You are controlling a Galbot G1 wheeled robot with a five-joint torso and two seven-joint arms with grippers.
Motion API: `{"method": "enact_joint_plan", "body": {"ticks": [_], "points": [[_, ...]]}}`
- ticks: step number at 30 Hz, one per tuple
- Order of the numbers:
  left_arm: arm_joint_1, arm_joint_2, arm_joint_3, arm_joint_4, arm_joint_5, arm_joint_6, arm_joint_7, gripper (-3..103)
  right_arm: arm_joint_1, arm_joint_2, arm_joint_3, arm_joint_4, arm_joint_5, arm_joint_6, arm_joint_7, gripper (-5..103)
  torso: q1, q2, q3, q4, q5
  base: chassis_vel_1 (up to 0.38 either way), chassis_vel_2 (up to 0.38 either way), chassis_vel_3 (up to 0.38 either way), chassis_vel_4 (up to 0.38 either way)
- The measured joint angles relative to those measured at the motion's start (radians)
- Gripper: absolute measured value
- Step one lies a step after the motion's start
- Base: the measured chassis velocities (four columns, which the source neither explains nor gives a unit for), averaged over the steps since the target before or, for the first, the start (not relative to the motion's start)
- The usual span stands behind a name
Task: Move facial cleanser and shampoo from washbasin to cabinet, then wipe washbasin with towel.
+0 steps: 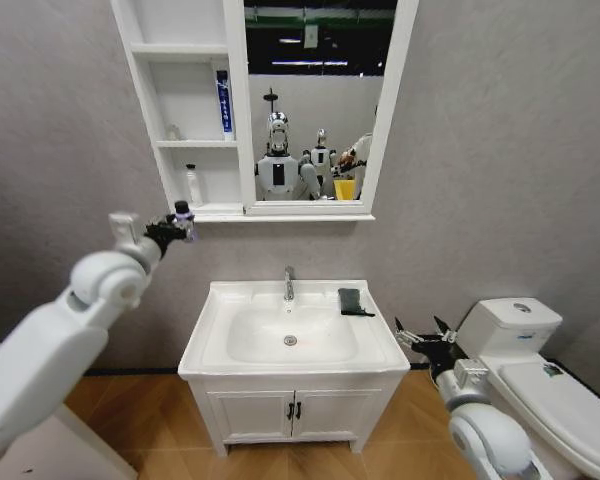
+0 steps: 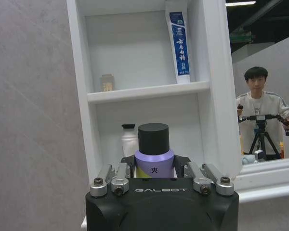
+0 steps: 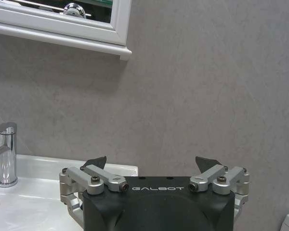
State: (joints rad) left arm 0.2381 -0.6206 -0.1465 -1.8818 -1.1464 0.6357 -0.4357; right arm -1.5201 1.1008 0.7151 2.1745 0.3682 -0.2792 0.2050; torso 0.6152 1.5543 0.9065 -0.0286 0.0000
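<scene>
Closest to the left wrist camera, the left hand (image 2: 154, 180) grips a bottle (image 2: 153, 155) with a lavender body, a black cylindrical cap and a black character on its front; its lower part is hidden behind the hand's black housing. From the head view that left hand (image 1: 178, 226) is raised just in front of the cabinet's (image 1: 185, 110) lowest open shelf, the bottle (image 1: 183, 214) upright between its fingers. Lower and to the right, the right hand (image 1: 421, 333) hangs beside the washbasin (image 1: 292, 335), near its right edge, with its jaws spread wide and holding nothing.

On the washbasin's back right corner lies the towel (image 1: 353, 301), a small dark folded cloth, just right of the chrome faucet (image 1: 289, 283). Farther back, on the cabinet's shelves, a translucent white bottle (image 2: 129, 140) with a dark cap stands on the lowest one, partly hidden by the held bottle. One shelf up stand a small jar (image 2: 106, 83), too dim to identify, and a white tube with a blue label (image 2: 178, 41) leaning against the side wall.
</scene>
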Motion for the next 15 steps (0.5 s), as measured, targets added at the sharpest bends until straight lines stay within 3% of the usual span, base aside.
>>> {"method": "enact_joint_plan", "body": {"ticks": [1,5,6,8,11,15], "points": [[0.0,0.0,0.0,0.0,0.0,0.0,0.0,43,0.0,0.0,0.0,0.0,0.0,0.0,0.0,100,0.0,0.0,0.0,0.0,0.0,0.0,0.0,0.0,0.0],[-0.229,-0.05,0.144,0.176,-0.051,0.008,0.028,43,-0.004,0.0,0.006,0.001,0.002,0.003,-0.001,100,0.0,0.0,0.0,-0.0001,-0.0001,0.0,0.0,0.0,0.0],[-0.229,-0.05,0.144,0.176,-0.051,0.008,0.028,43,-0.004,0.0,0.006,0.001,0.002,0.003,-0.001,100,0.0,0.0,0.0,-0.0001,-0.0001,0.0,0.0,0.0,0.0],[-0.315,-0.113,0.203,0.26,-0.056,0.008,0.031,43,-0.003,0.0,0.009,-0.002,0.005,0.004,-0.001,100,0.0,0.0,0.0,-0.0003,-0.0001,0.0,0.0,0.0,0.0],[-0.367,-0.17,0.248,0.312,-0.046,0.007,0.037,43,-0.001,-0.003,0.014,-0.006,0.014,0.005,-0.001,100,0.0,0.0,0.0,-0.0009,0.0002,0.0,0.0,0.0,0.0],[-0.385,-0.188,0.27,0.343,-0.032,0.007,0.042,43,0.015,-0.022,0.012,-0.021,0.025,0.006,-0.005,100,0.0,0.0,0.0,-0.0007,0.0002,0.0,0.0,0.0,0.0]]}}
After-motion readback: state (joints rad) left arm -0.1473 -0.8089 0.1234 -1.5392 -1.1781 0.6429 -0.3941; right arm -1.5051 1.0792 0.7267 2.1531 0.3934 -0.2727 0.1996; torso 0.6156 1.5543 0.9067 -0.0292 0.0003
